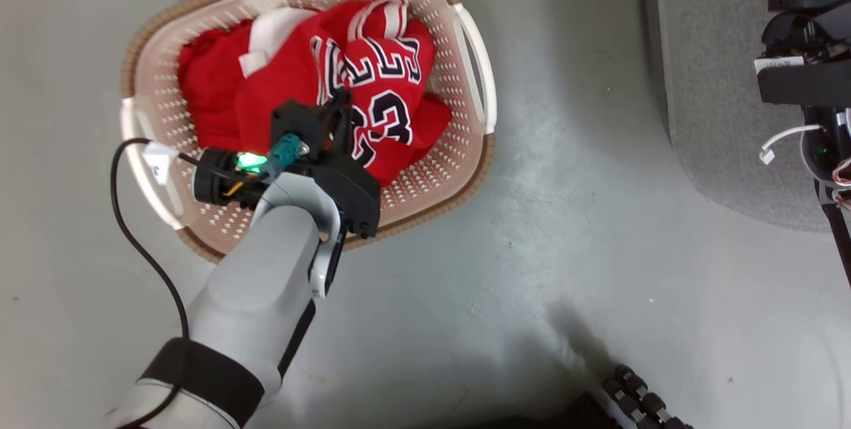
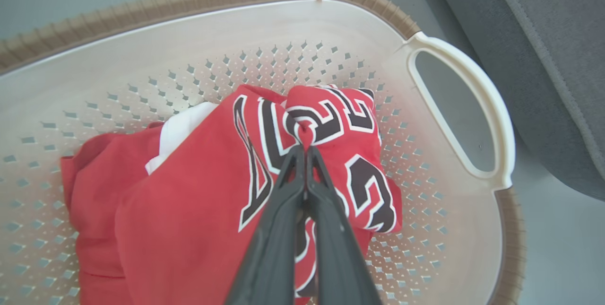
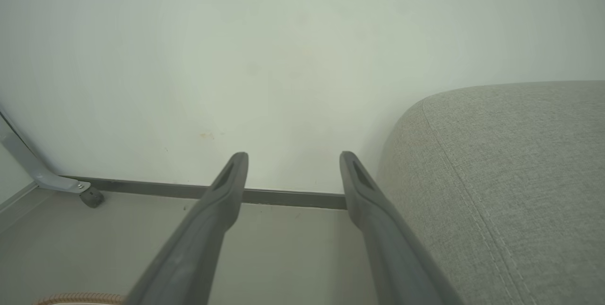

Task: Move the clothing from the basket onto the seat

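1. Inside the basket, at the far left of the floor, the clothing is heaped; none has been put on the seat yet.
2. L gripper: fingers are pressed together, w/ a small ridge of the jersey pinched between the tips, right at the black lettering above the "23". The rest of the cloth lies slack, so the lift is judged not yet begun.
3. R gripper: fingers are spread wide, nothing between them. It is held just beside the seat's rounded corner and pointed at the wall.
4. Key relation: the seat is found to the right of the basket, w/ a strip of bare floor between, no contact. From the pinch point the carry is judged to run up, then rightward over the basket's right handle.
5. Nearer arm: L is on the clothing; R is nearer the seat but well apart from the basket.
6. Whether a second garment is caught in the pinch can't be told; poss. only the jersey.
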